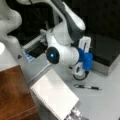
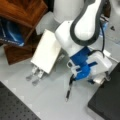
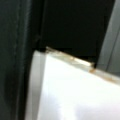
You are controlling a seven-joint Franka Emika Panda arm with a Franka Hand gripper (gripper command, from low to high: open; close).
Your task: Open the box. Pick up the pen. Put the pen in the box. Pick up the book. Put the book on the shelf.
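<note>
Pincer (image 2: pixel 103 77) at the box (image 2: pixel 107 100) edge, opening not discernible; pen (image 1: pixel 87 87) on the table.

A: Both front views are soft and blurry, lit evenly from above; the grey bench (image 1: pixel 105 105) looks bright, the background nearly black.

B: The wrist view is worse: badly out of focus, a glaring white patch below, darkness above.

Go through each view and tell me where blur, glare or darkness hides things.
In a front view, soft blur throughout, though the pen and the book still read. In a front view, the arm blocks much; the box is a dark slab. Wrist view: a washed-out white surface, black beyond; the gripper does not show.
</note>
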